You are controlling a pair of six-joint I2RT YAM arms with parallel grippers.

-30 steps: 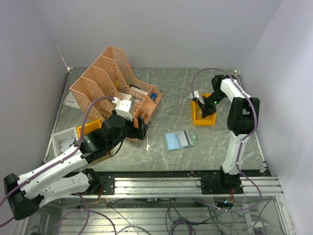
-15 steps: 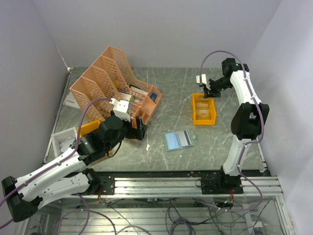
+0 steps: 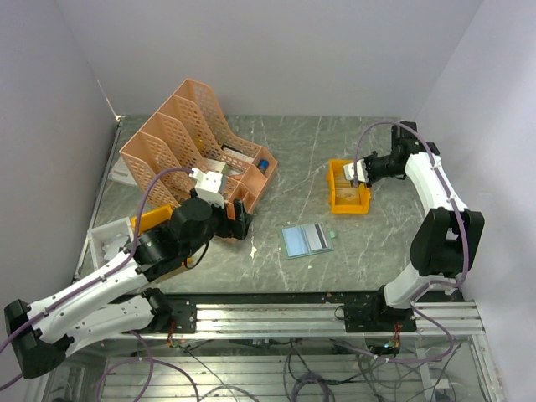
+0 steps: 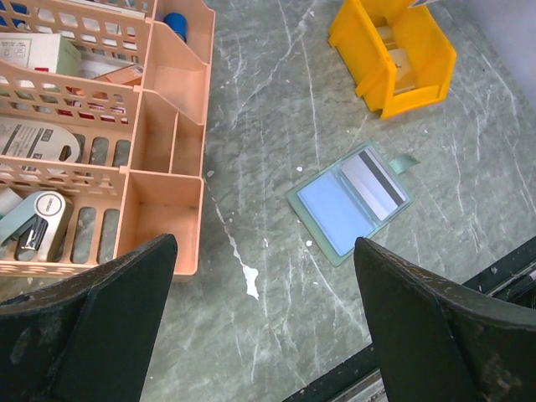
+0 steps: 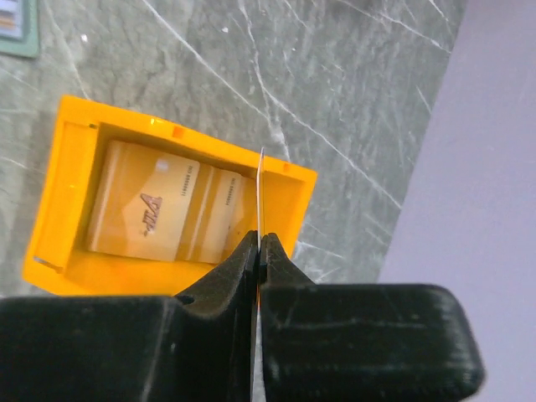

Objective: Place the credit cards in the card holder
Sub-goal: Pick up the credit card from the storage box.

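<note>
The grey-green card holder [image 3: 307, 239] lies open on the table; it also shows in the left wrist view [image 4: 352, 202] with a blue and a grey card in its slots. My right gripper [image 5: 260, 244] is shut on a thin credit card [image 5: 261, 188], seen edge-on, held above the orange-yellow bin [image 5: 52, 209]. More tan cards [image 5: 159, 205] lie in that bin. In the top view my right gripper [image 3: 365, 172] hovers at the bin's [image 3: 337, 198] right side. My left gripper [image 3: 243, 216] is open and empty, well left of the holder; its fingers [image 4: 96, 335] frame bare table.
A peach lattice file rack [image 3: 193, 138] with stationery stands at the back left, its front tray [image 4: 159, 218] close to my left gripper. A white bin [image 3: 107, 239] and a second orange bin [image 3: 151, 219] sit by the left arm.
My right arm has swung from behind the bin to its right side and higher, still gripping the card. The left arm has barely moved.
</note>
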